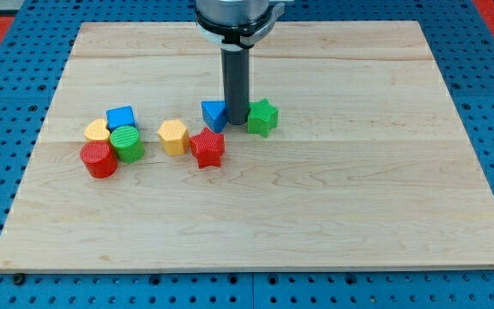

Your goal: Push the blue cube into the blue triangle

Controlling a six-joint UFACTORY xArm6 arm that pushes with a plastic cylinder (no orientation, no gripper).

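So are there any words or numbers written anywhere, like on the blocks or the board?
None: no words, numbers or signs show anywhere.
The blue cube, blue triangle, green star and red star carry only ridged lines.
The wooden board shows only grain.
My tip, between the blue triangle and green star, is plain dark.

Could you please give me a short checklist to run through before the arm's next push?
1. Blue cube in view: ok.
2. Blue triangle in view: ok.
3. My tip beside the cube: not ok; it sits between triangle and green star.
4. Straight path from cube to triangle free: not ok; yellow hexagon lies close to it.
5. Cube free of neighbours: not ok; yellow block and green cylinder crowd it.
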